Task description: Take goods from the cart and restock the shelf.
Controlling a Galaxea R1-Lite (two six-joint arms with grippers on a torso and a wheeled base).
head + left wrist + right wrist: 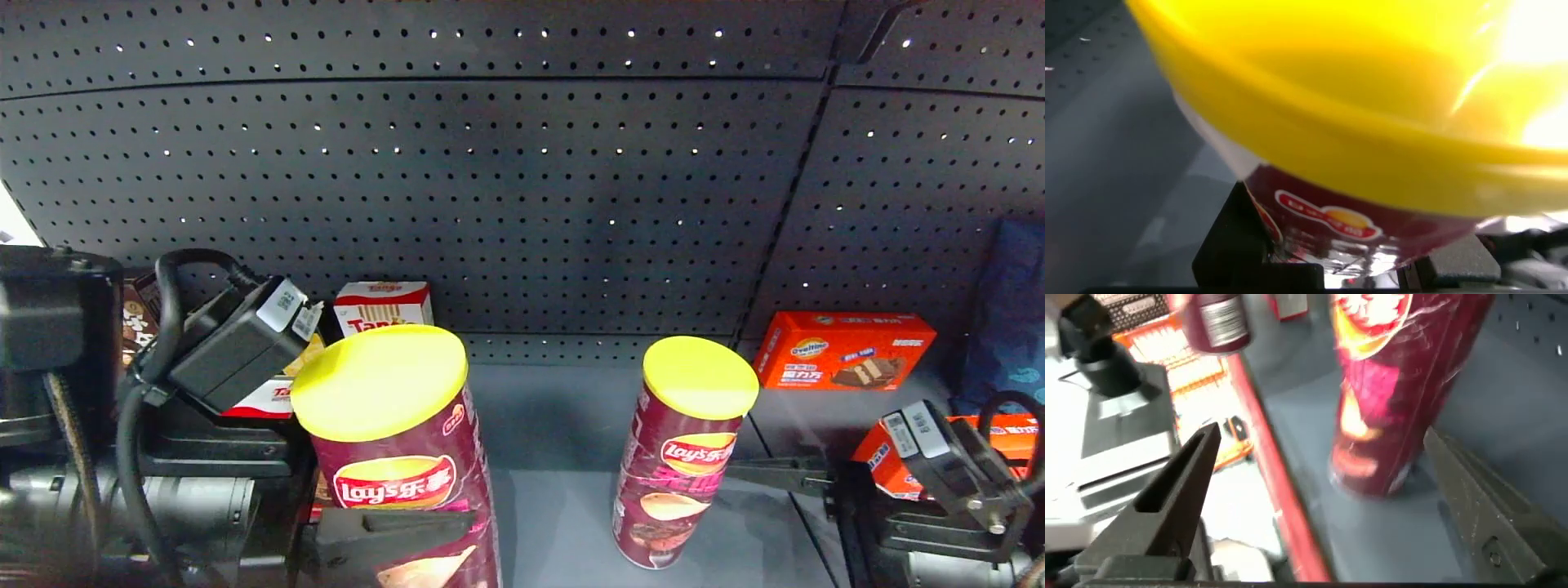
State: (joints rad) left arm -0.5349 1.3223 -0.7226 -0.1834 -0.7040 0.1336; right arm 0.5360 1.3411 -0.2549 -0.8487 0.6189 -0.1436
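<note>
Two maroon chip cans with yellow lids are in the head view. The near can (392, 441) is held off the shelf at the left, my left gripper (400, 527) shut on its middle. The left wrist view shows its lid (1372, 98), its body (1331, 229) and the black fingers (1233, 245) clamped on each side. The second can (686, 457) stands upright on the grey shelf (555, 425). My right gripper (735, 482) is open just right of it. In the right wrist view the can (1396, 400) stands a little beyond the spread fingers (1176, 498).
A red-and-white snack box (384, 306) stands at the back left, behind the held can. Orange boxes (845, 349) and a blue bag (1008, 318) fill the shelf's right bay. A black pegboard wall (522, 204) closes the back. The shelf's red front edge (1266, 474) runs below the right gripper.
</note>
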